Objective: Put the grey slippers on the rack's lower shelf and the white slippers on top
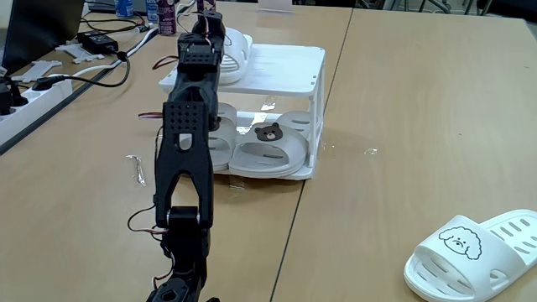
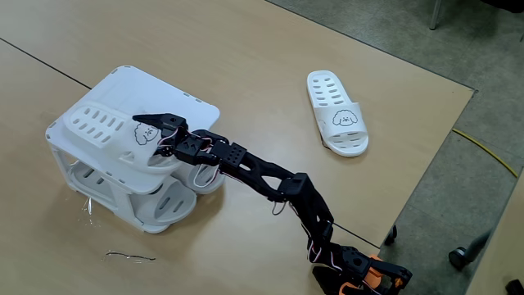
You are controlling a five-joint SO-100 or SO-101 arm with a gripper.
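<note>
The white rack (image 1: 285,65) (image 2: 187,103) stands on the wooden table. Both grey slippers (image 1: 270,153) (image 2: 177,198), with bear faces, lie side by side on the lower shelf (image 1: 281,176). One white slipper (image 1: 236,52) (image 2: 105,127) lies on the top board at its edge. My gripper (image 1: 207,30) (image 2: 158,124) sits at that slipper's dog-face strap, with the jaws open. The other white slipper (image 1: 471,252) (image 2: 337,111) lies alone on the table, well away from the rack.
In a fixed view a power strip (image 1: 32,91), a black adapter (image 1: 99,39) and cables crowd the table's far left behind the rack. A thin wire scrap (image 1: 135,168) lies beside my arm. The table edge (image 2: 426,156) runs just beyond the loose slipper.
</note>
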